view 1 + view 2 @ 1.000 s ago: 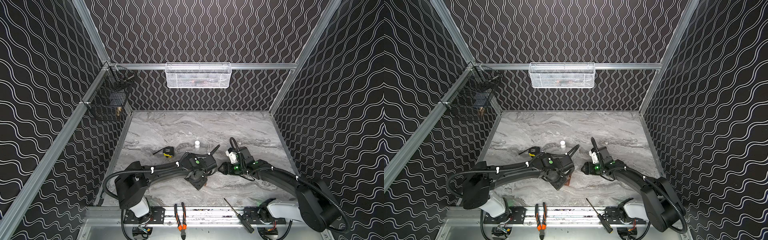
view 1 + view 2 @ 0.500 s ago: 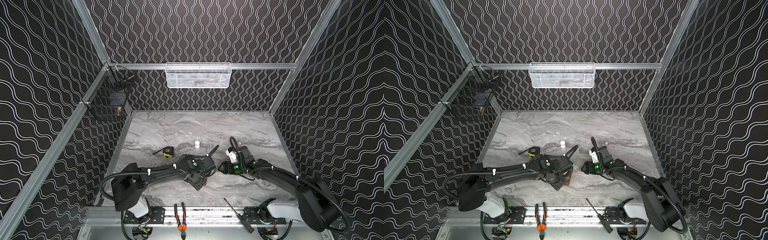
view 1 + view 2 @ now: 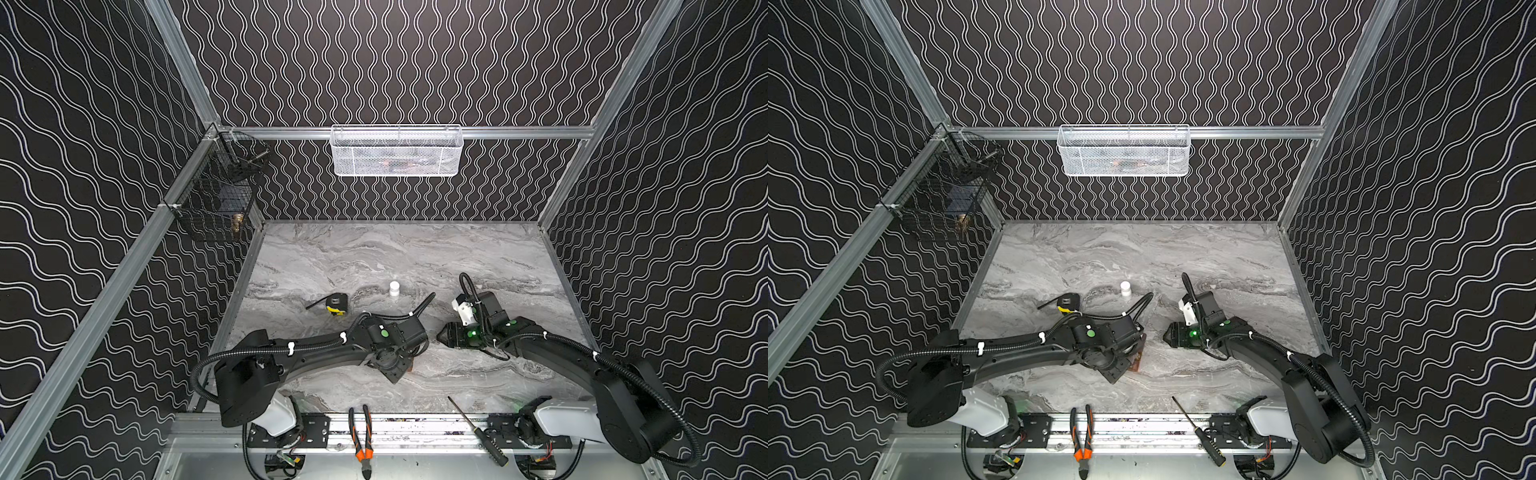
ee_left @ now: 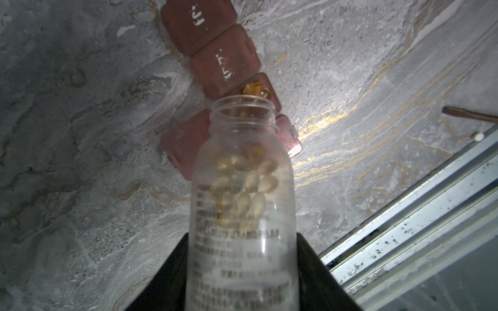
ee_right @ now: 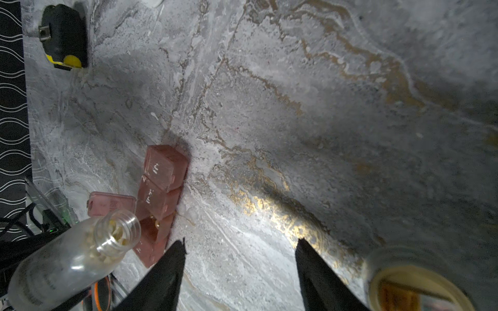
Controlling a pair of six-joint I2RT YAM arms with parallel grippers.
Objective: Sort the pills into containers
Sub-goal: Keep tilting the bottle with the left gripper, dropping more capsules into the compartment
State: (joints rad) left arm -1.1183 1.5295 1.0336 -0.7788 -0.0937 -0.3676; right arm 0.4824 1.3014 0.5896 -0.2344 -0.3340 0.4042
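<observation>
The containers (image 4: 213, 48) are a reddish-brown strip of joined square compartments on the marble, also in the right wrist view (image 5: 161, 185). One compartment is open, its lid (image 4: 183, 142) folded out, with amber pills (image 4: 256, 90) inside. My left gripper (image 4: 242, 242) is shut on a clear bottle (image 4: 242, 258) holding several pale pills (image 4: 242, 188). The bottle is tilted, with its mouth (image 5: 118, 233) over the open compartment. My right gripper (image 5: 241, 243) stands open and empty just beside the strip. In a top view only a sliver of the strip (image 3: 1136, 360) shows beneath the left arm.
A black-and-yellow tape measure (image 3: 336, 303) and a small white cap (image 3: 394, 288) lie behind the arms. A yellowish round jar (image 5: 415, 285) sits beside my right gripper. Pliers (image 3: 360, 436) and a screwdriver (image 3: 478, 428) rest on the front rail. Two wire baskets (image 3: 397, 151) hang on the walls.
The left arm's elbow has sunk a little toward the front rail. Both grippers stay about where they were, their jaws unchanged.
</observation>
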